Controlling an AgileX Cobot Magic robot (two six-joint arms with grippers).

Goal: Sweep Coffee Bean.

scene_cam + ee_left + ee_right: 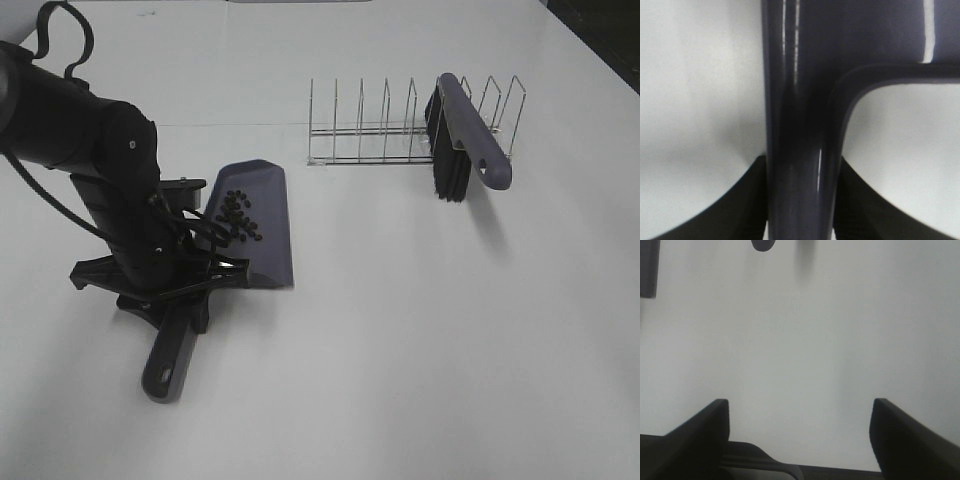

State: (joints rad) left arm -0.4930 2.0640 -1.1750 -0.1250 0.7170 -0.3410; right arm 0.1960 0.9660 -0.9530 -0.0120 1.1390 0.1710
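The purple-grey dustpan (268,190) lies on the white table at the left, with its handle (170,365) pointing to the front edge. The coffee beans (236,216), a cluster of tiny dark ovals, lie inside the pan. My left gripper (178,292) is shut on the dustpan handle; the left wrist view shows the handle (795,100) between my two black fingers (742,210). My right gripper (800,440) is open and empty over bare table; it does not show in the exterior high view.
A wire rack (370,130) stands at the back middle. A purple-grey brush (468,140) with black bristles rests against its right end. The right wrist view shows two dark shapes at its edge, one of them (762,244) rounded.
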